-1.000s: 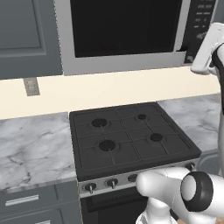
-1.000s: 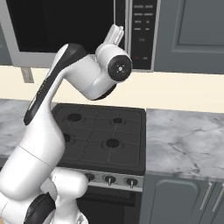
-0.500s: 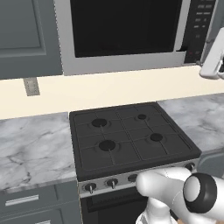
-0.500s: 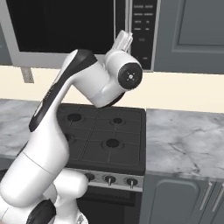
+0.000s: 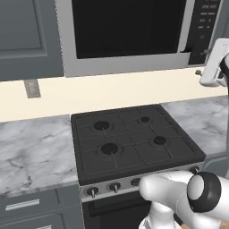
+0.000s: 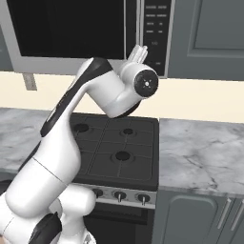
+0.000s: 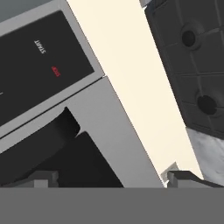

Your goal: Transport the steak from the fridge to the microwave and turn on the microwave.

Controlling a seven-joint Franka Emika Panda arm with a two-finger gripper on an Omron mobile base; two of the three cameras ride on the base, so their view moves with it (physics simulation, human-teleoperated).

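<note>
Up high, the gripper (image 6: 138,51) sits just before the lower right corner of the microwave (image 5: 129,36), close to its black button panel (image 6: 156,33) — jaws spread wide, nothing between them. Through the hand camera the two dark fingertips (image 7: 43,177) frame the microwave's grey lower frame, with the panel's START and STOP labels just above. The microwave door is shut, dark glass facing out. Below it lies the black stove (image 5: 132,141), set between grey marble counters (image 6: 202,155) against a cream wall (image 5: 112,91).
</note>
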